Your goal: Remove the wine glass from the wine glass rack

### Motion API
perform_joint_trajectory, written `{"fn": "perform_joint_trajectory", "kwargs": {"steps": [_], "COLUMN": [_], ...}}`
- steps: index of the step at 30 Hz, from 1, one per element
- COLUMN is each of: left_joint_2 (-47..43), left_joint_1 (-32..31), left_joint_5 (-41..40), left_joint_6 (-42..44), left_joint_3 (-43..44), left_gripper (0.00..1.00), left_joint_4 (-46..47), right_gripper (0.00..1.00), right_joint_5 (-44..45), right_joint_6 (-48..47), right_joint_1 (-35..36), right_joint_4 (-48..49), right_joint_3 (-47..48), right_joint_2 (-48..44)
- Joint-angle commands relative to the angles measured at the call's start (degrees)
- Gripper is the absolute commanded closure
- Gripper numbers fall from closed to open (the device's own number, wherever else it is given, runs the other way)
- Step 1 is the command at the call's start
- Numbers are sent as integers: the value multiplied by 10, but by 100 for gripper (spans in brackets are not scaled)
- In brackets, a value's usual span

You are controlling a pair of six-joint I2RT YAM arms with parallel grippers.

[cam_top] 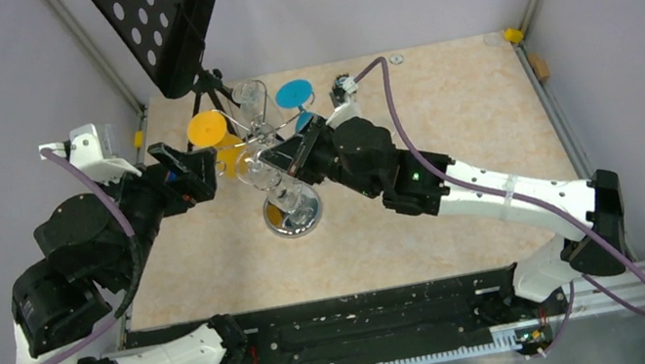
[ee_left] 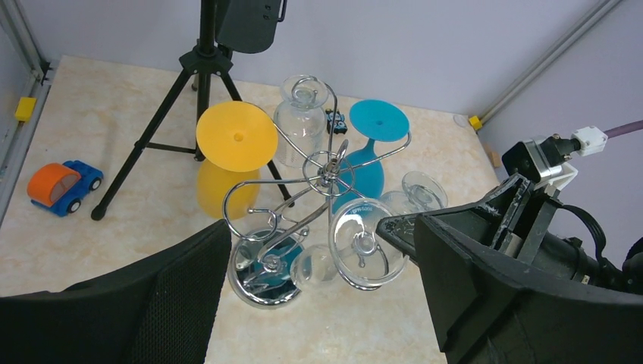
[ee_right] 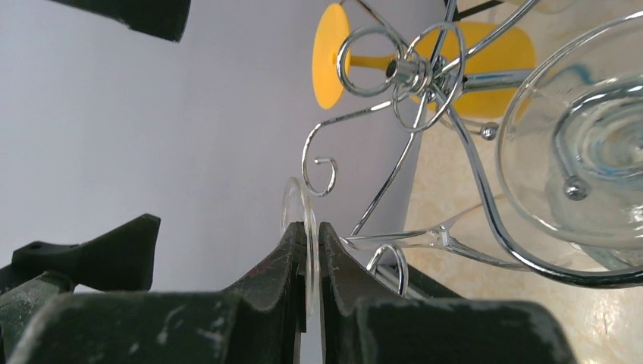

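The silver wire wine glass rack stands mid-table on its round chrome base. It also shows in the left wrist view and the right wrist view. A clear wine glass hangs upside down on a near hook, its foot facing up. My right gripper is shut on the edge of that foot, and the stem runs past a hook loop. My left gripper is open and empty, just left of the rack.
A yellow glass, a blue glass and other clear glasses hang on the rack. A black tripod stand stands behind it on the left. A toy car lies by the left wall.
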Motion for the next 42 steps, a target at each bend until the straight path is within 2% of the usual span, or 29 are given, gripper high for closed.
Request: {"fn": "perform_joint_trajectory", "kwargs": {"steps": [1, 6, 12, 21, 29, 35, 38, 42], "left_joint_2": [-6, -8, -16, -50, 5, 33, 41, 59], "left_joint_1": [0, 0, 0, 0, 0, 0, 0, 0], "left_joint_5": [0, 11, 79, 274, 462, 599, 613, 616], "left_joint_6": [10, 9, 44, 176, 255, 312, 316, 281], "left_joint_3": [-13, -17, -51, -124, -122, -167, -183, -180], "left_gripper": [7, 7, 7, 6, 7, 11, 12, 17], "left_joint_4": [49, 62, 108, 232, 263, 348, 382, 380], "right_gripper": [100, 100, 100, 100, 100, 100, 100, 100], "right_joint_5": [56, 91, 105, 12, -29, -55, -56, -53], "right_joint_6": [-14, 5, 29, 140, 182, 214, 224, 230], "right_joint_1": [3, 2, 0, -33, -35, -34, -34, -35], "right_joint_4": [50, 12, -21, -60, -121, -144, -148, -142], "right_joint_3": [23, 28, 12, -44, -50, -61, -72, -85], "right_joint_2": [-9, -24, -71, -173, -248, -279, -296, -318]}}
